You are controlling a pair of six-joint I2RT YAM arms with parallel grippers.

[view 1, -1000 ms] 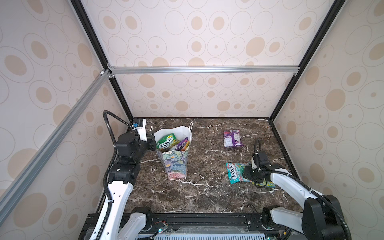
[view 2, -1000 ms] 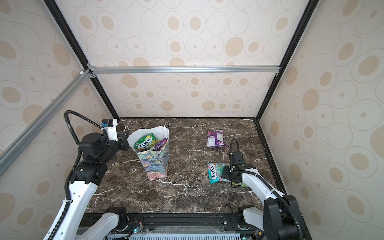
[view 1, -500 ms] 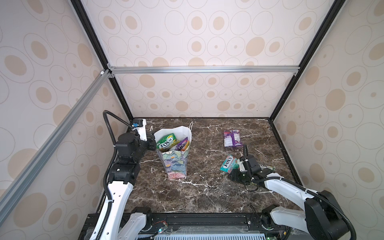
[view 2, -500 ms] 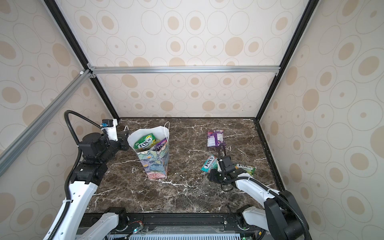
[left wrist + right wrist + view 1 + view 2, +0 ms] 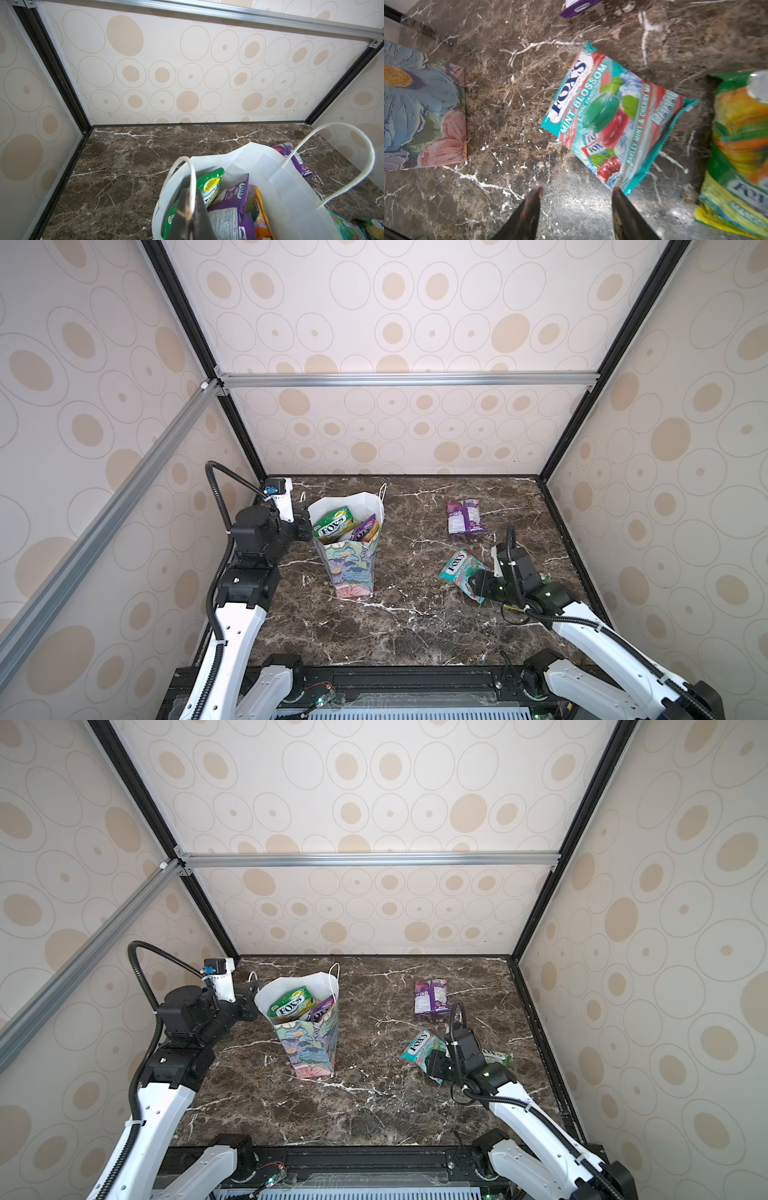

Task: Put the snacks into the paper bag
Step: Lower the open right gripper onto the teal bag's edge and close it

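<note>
Teal packet (image 5: 610,116): light, soft, glossy (likely slippery) sachet, lying on the table (image 5: 508,93) just ahead of the right gripper (image 5: 577,189), its jaws apart and empty; best pinched at the crimped edge; left gripper (image 5: 189,195) clenched on the bag (image 5: 280,187).

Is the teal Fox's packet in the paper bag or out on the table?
Out. The teal packet lies flat on the marble table, apart from the paper bag, just ahead of the open right pincer.
</note>
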